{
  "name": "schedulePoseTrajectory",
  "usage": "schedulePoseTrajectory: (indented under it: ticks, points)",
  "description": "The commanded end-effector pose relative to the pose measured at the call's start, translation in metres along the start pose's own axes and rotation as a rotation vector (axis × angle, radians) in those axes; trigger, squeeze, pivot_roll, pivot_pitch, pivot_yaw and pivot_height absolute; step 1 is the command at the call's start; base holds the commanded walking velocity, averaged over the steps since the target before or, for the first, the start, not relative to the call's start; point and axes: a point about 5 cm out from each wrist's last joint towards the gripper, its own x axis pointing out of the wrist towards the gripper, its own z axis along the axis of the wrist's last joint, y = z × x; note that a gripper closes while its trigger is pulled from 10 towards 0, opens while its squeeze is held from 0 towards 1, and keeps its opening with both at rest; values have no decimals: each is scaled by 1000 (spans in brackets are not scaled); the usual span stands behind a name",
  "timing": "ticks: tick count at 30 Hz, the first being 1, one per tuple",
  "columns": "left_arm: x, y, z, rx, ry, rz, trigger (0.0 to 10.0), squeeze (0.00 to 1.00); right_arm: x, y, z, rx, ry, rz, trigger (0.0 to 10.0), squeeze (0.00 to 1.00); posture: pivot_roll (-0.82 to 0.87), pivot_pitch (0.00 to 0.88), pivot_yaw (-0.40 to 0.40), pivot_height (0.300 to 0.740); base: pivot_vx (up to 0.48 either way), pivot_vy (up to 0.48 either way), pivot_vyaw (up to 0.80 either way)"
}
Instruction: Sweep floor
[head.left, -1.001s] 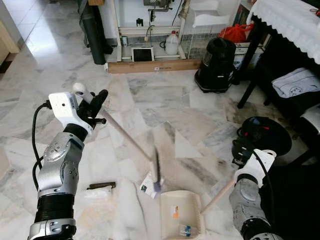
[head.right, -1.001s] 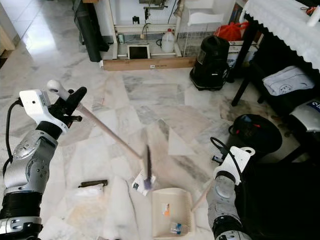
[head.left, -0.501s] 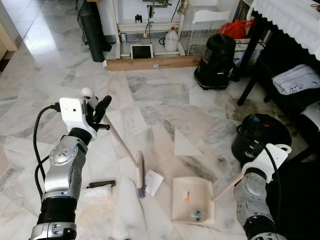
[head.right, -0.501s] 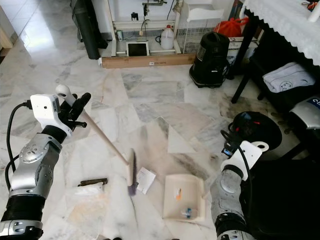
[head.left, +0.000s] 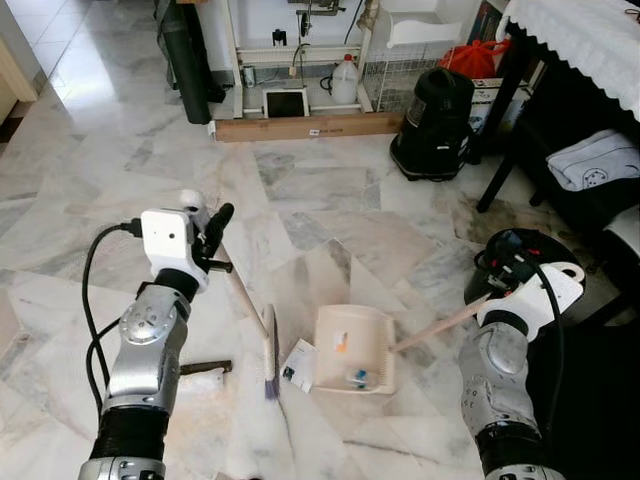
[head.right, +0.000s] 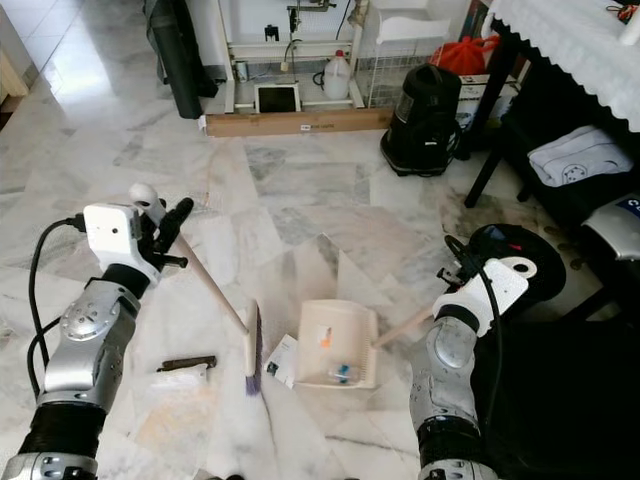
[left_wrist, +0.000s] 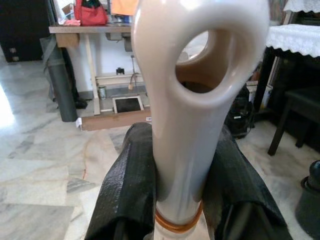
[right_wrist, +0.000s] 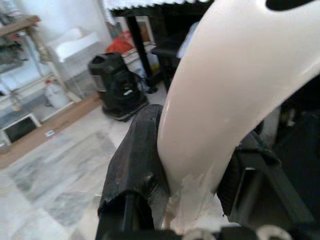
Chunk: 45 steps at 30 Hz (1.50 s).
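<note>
- Dustpan (head.left: 352, 347) has slid left to the paper scrap (head.left: 296, 364); right end effector (right_wrist: 180, 165) is clamped on its handle.
- Left end effector (left_wrist: 175, 175) is clamped on the broom (head.left: 268, 350), ready to push the scrap in.

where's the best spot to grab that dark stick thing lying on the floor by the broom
Grip the dark stick at its middle, coming straight down from above with the fingers across its narrow width. It lies flat on the marble floor, left of the broom, so only its long sides offer a hold.
</note>
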Motion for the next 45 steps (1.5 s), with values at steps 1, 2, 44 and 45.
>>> schedulePoseTrajectory:
  ticks: [1, 2, 44, 45]
  points:
    - [1, -4, 8, 24, -57, -8, 10000, 0, 2, 7, 19, 39, -78, 36, 10000, 0, -68, 82, -35, 740, 0, 0, 0]
    - [1, -5, 8, 25, -59, -8, 10000, 0, 2, 7, 20, 41, -79, 39, 10000, 0, -68, 82, -35, 740, 0, 0, 0]
    - [3, -6, 0, 71, -33, 18, 10000, 0, -12, 19, 16, 22, -40, 147, 10000, 0, -61, 43, -21, 740, 0, 0, 677]
    - [3, -5, 0, 73, -31, 21, 10000, 0, -12, 19, 16, 23, -39, 147, 10000, 0, -60, 48, -21, 740, 0, 0, 800]
